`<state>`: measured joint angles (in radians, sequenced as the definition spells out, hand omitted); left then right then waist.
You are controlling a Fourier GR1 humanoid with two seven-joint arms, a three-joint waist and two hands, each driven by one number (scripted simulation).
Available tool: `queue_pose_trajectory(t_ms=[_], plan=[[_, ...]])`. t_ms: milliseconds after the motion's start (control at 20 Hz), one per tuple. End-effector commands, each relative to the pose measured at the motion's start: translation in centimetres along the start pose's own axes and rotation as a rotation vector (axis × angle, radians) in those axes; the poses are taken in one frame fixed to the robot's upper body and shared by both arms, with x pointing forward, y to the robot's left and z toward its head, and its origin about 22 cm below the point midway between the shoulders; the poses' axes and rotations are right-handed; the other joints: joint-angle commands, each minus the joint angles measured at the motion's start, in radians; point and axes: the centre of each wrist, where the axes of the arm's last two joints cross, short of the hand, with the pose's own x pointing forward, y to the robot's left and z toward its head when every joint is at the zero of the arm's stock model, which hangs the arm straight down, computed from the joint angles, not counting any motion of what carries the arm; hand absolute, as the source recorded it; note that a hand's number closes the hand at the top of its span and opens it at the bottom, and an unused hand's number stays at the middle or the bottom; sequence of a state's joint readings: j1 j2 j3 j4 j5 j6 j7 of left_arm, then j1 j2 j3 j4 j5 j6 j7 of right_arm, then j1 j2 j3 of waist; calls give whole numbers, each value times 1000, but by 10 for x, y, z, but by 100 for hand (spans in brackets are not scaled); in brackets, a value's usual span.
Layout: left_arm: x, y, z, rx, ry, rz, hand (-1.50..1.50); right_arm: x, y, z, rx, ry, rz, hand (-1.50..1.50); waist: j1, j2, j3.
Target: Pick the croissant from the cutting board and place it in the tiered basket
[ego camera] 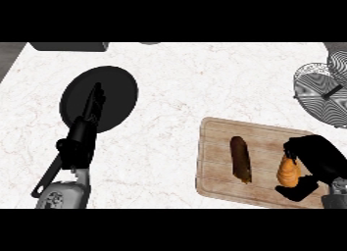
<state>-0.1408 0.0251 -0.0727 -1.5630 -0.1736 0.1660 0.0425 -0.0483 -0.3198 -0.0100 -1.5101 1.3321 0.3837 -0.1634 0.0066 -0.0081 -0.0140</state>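
Note:
A golden-orange croissant lies at the right end of the wooden cutting board. My right hand is curled round it, fingers on its far side and thumb on its near side, hiding part of it. The wire tiered basket stands at the right edge, beyond the board. My left hand stretches out with straight fingers over a black pan, holding nothing.
A dark brown sausage-like item lies in the middle of the board. A black round pan with a handle sits on the left of the marble counter. A dark box stands at the back left.

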Motion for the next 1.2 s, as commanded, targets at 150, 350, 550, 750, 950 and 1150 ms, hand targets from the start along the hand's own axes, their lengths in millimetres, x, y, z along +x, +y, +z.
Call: queue_pose_trajectory(t_ms=[150, 350, 550, 750, 950, 1150], plan=[[10, 1, 14, -14, 6, 7, 0, -1, 4, -24, 10, 313, 33, 150, 8, 8, 15], [8, 13, -4, 12, 2, -3, 0, 1, -26, -9, -107, 381, 20, 150, -7, 7, 14], [-4, 0, 6, 15, 23, -17, 0, -13, -77, 33, -226, 428, 17, 150, -18, 3, 13], [-10, -12, 9, 16, 12, 1, 0, 5, -134, 59, -368, 450, -16, 150, -20, 3, 12], [-2, 17, 7, 4, 6, 0, 0, 4, -177, 97, -447, 459, -59, 150, -15, 1, 12], [5, -10, -6, 1, 3, -1, 0, -7, -219, 127, -468, 488, -83, 150, -14, 5, 13]])
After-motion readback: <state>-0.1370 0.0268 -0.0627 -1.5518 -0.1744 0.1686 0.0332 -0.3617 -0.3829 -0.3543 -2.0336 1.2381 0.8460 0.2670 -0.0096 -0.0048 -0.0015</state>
